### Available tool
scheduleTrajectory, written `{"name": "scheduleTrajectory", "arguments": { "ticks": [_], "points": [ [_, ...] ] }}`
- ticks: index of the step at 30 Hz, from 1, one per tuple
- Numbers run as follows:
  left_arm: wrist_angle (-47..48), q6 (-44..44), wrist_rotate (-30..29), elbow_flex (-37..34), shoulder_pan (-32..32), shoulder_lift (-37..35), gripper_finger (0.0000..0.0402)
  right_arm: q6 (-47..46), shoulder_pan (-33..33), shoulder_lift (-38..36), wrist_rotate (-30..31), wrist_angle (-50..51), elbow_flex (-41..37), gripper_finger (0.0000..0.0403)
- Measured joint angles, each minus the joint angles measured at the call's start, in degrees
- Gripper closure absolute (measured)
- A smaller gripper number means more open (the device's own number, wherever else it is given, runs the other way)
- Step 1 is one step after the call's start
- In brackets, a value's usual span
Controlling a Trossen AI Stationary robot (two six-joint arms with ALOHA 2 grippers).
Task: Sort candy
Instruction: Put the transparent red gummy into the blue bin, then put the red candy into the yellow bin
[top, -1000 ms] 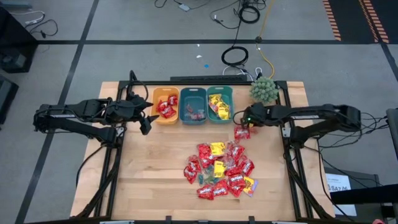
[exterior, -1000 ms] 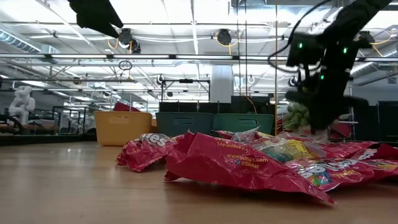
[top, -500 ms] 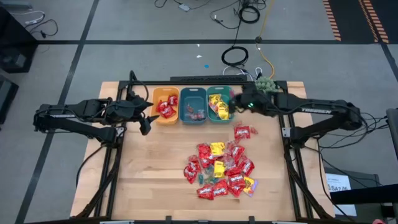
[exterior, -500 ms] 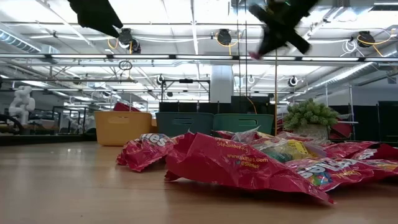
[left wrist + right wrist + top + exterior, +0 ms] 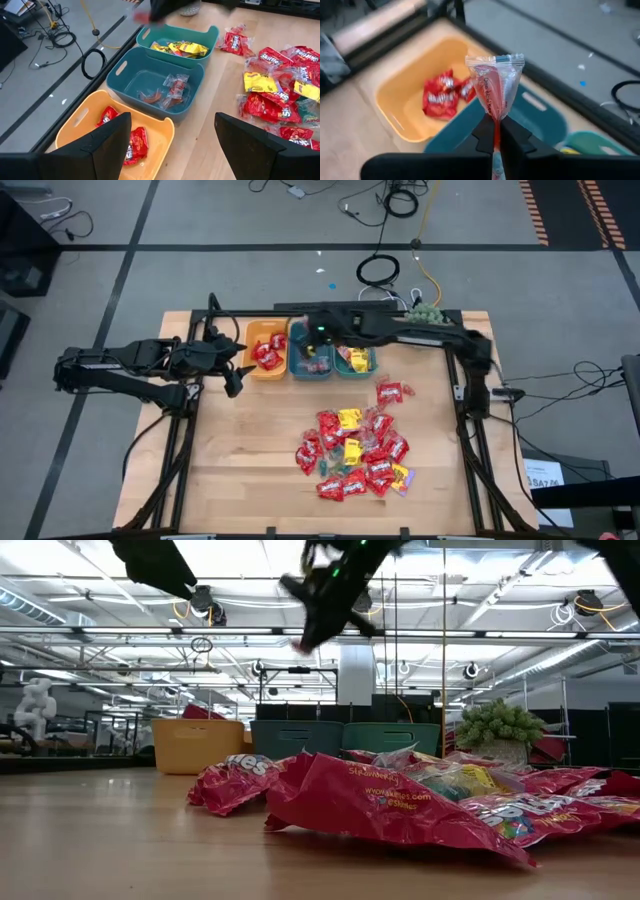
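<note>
**Right wrist view: clear-wrapped sweet pinched above the bins**

Right wrist view shows the right gripper [image 5: 495,131] with its fingers pressed together on the lower end of a clear wrapped candy with red contents [image 5: 495,85]. The piece stands upright above the fingertips. Below it lie the orange bin [image 5: 415,95] and the middle teal bin [image 5: 545,120].

High view places that gripper [image 5: 312,338] over the far edge of the table, above the middle teal bin [image 5: 310,350], with the arm stretched leftward across the bin row.

Bin contents, left wrist view: red packets [image 5: 131,145] in the orange bin [image 5: 80,131]; small clear pieces [image 5: 167,92] in the middle teal bin [image 5: 130,75]; yellow packets [image 5: 182,48] in the right teal bin [image 5: 210,37].

A loose pile of candy [image 5: 355,452], mostly red with some yellow, lies on the wooden table [image 5: 250,460] nearer the front, right of centre. One red packet [image 5: 390,392] lies apart between pile and bins.

The left gripper [image 5: 236,367] waits left of the orange bin, its fingers [image 5: 107,145] spread apart, holding nothing.
</note>
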State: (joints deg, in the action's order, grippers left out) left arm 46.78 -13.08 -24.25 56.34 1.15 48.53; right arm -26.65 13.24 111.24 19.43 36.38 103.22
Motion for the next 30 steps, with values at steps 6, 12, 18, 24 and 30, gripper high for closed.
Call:
{"name": "scheduleTrajectory", "arguments": {
  "ticks": [6,12,18,24,30],
  "points": [
    [0.0,-0.1,0.0,0.0,0.0,0.0,0.0104,-0.1,2.6,6.8,-4.7,0.4,1.9,0.0368],
    [0.0,-0.1,0.0,0.0,0.0,0.0,0.0104,-0.7,4.1,7.2,-7.7,2.3,2.0,0.031],
    [0.0,-0.1,0.0,0.0,0.0,0.0,0.0104,-0.6,4.4,6.2,-7.9,6.1,2.0,0.0245],
    [-2.6,-0.1,0.0,0.0,0.0,0.0,0.0104,0.3,4.3,4.5,-10.6,13.5,2.0,0.0206],
    [-6.9,-0.1,0.7,0.0,0.0,0.2,0.0104,-1.8,1.1,-1.3,-3.3,29.6,1.9,0.0201]
  ]
}}
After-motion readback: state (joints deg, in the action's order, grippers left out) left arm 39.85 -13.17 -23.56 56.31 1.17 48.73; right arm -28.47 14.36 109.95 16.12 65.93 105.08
